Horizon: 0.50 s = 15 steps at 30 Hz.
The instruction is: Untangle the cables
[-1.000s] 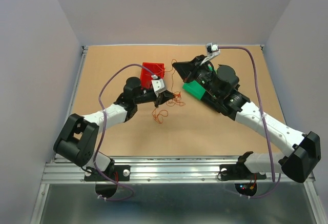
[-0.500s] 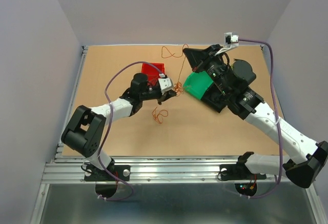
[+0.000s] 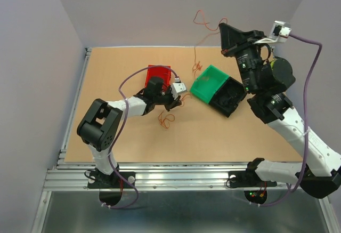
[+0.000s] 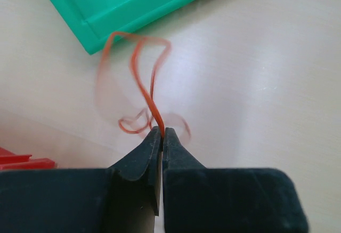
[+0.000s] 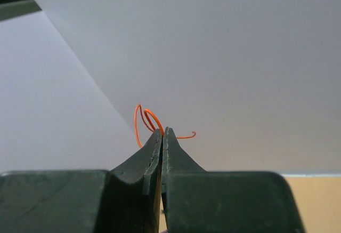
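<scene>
The cables are thin orange-red wires. My left gripper (image 3: 181,99) is low over the table, shut on a strand of cable (image 4: 143,86) right at its tips (image 4: 161,130). My right gripper (image 3: 221,26) is raised high at the back, shut on another cable (image 5: 147,117) that curls above its fingertips. From there a strand (image 3: 197,57) hangs down to its own small tangle near the green bin. More loose loops (image 3: 166,119) lie on the table below the left gripper.
A green bin (image 3: 209,83) stands upright beside a black bin (image 3: 230,97) under the right arm. A red bin (image 3: 159,74) stands behind the left wrist. The green bin (image 4: 122,6) fills the top of the left wrist view.
My right arm has risen and swung right, drawing a wire up off the table. The left gripper has closed on the cable bunch and the arm has folded lower.
</scene>
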{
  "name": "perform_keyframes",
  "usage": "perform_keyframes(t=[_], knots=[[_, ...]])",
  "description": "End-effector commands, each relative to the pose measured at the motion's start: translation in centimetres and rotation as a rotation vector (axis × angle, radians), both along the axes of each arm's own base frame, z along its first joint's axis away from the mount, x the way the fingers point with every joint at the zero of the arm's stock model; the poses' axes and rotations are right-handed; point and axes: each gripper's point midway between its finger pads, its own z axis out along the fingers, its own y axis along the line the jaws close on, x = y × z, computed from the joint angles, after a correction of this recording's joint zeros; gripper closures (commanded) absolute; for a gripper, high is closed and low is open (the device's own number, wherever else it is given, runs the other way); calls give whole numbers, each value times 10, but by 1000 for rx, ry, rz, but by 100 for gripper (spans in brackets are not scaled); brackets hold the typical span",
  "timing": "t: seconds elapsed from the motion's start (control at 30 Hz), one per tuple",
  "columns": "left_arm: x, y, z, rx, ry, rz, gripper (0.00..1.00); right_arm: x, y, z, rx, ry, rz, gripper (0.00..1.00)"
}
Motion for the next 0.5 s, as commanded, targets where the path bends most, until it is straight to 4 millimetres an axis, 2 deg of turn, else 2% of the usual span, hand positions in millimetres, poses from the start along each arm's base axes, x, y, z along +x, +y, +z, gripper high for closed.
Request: perform_keyframes(t=[0.0,0.13,0.2,0.23,0.27,0.33,0.43,0.47], knots=[[21,3,35,-29,-68,78,100,-35,-59,56,129,-119,-136,99],[39,19,44,-42,-37,173,100,-52,-94,62,176,-137,-231,99],[50,31,53,-58,-40,226,100,-63,-113,70,203,-149,-274,99],[60,45,58,-78,-32,265,100,-67,-117,71,207,-153,-279,99],[61,49,71,-129,-15,265,100,-75,-123,74,215,-164,-275,99],[59,59,85,-190,8,232,100,-77,-121,69,202,-161,-252,100],[40,54,100,-221,-9,148,100,-80,-116,60,183,-152,-221,99],[34,53,103,-225,-21,119,93,-80,-114,58,183,-149,-211,99]])
